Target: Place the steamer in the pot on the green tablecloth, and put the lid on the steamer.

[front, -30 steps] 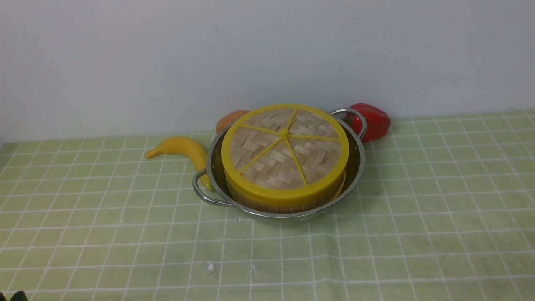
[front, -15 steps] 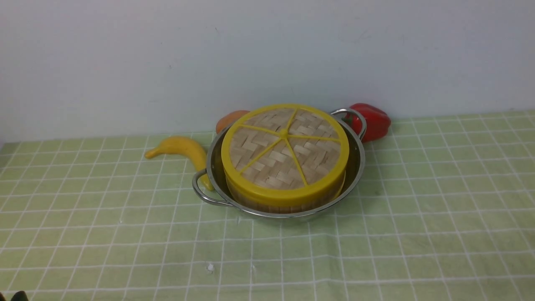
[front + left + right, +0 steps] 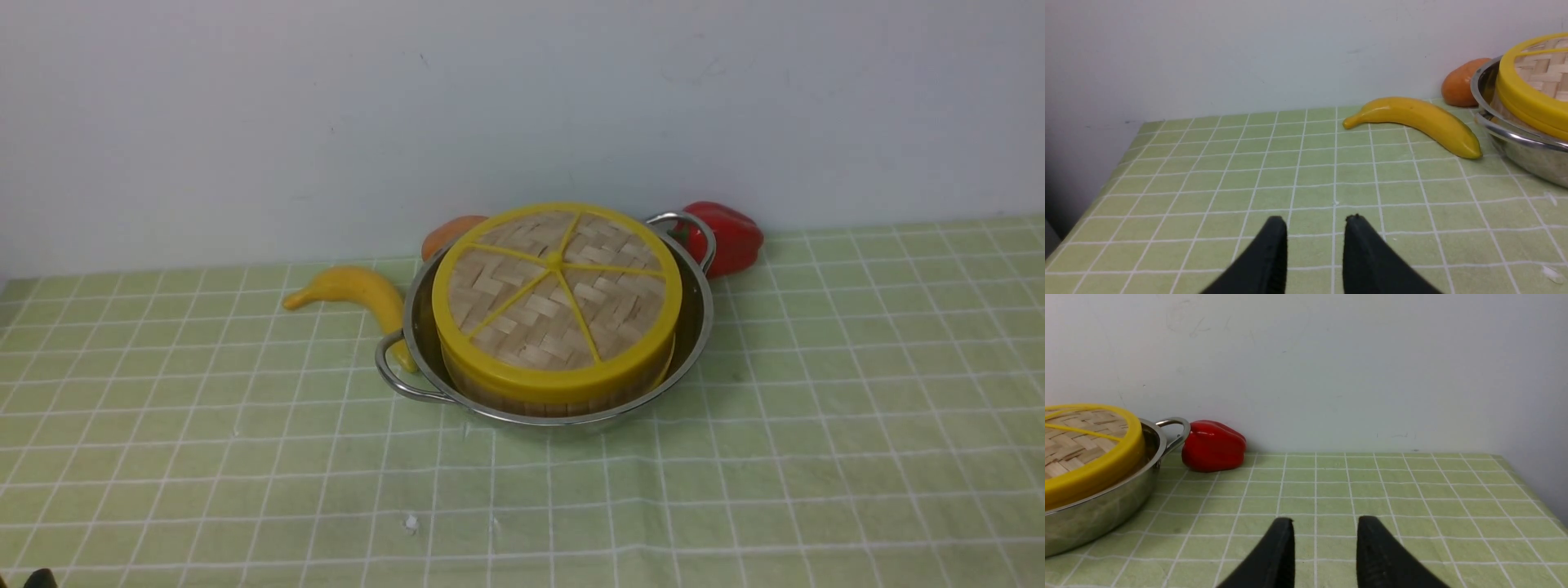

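- Steamer in pot, lid on top; banana and red pepper by opposite handles.
- We see bare green tablecloth on the pot's near side, stretching out both ways.
- Wrist views show what front doesn't: left end effector, right end effector, fingertips apart, nothing between.

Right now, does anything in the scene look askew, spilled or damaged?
Nothing looks spilled or damaged. The lid covers the steamer inside the pot. Only a small pale speck on the tablecloth stands out; I cannot tell what it is.
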Controlling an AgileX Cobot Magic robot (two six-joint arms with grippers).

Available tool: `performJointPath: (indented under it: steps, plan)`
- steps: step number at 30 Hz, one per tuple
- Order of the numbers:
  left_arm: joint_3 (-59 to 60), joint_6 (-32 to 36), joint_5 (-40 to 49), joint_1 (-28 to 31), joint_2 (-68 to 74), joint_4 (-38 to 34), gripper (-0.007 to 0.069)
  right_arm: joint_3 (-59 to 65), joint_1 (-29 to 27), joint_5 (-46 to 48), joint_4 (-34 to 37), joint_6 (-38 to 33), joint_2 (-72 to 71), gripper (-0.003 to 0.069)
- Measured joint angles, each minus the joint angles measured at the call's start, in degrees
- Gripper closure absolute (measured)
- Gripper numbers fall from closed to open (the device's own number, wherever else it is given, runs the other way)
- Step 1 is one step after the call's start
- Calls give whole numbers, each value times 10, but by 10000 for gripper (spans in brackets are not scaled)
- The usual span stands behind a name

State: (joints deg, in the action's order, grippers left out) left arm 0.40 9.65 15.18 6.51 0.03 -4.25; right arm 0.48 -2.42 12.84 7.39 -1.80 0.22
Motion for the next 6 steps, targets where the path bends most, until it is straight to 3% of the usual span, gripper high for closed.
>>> performJointPath:
  steps: [6]
  plan:
    - [0,0,0,0,0,1,415,0,0,0,0,0,0,417]
